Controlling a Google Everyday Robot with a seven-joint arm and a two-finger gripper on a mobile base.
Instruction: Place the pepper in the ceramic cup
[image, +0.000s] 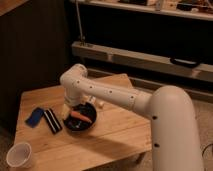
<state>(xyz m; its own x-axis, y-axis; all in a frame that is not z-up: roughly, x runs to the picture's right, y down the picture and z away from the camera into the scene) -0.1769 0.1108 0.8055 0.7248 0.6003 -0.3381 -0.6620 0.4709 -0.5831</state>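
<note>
Black bowl (81, 129) holds the pepper (80, 115); the ceramic cup (20, 155) sits near the table's (117, 135) front-left corner (nothing visible inside). Pepper lies just right of the gripper (68, 107), not held, jaws spread wide. Arm (117, 96) reaches in from the right, wrist bent down at the bowl's left rim.

The gripper (68, 110) is mostly hidden behind the arm's (107, 95) wrist at the black bowl's (86, 126) left rim, a small pale item (101, 104) under the arm is too blurred to identify, and the arm's base is cut off by the bottom edge.
</note>
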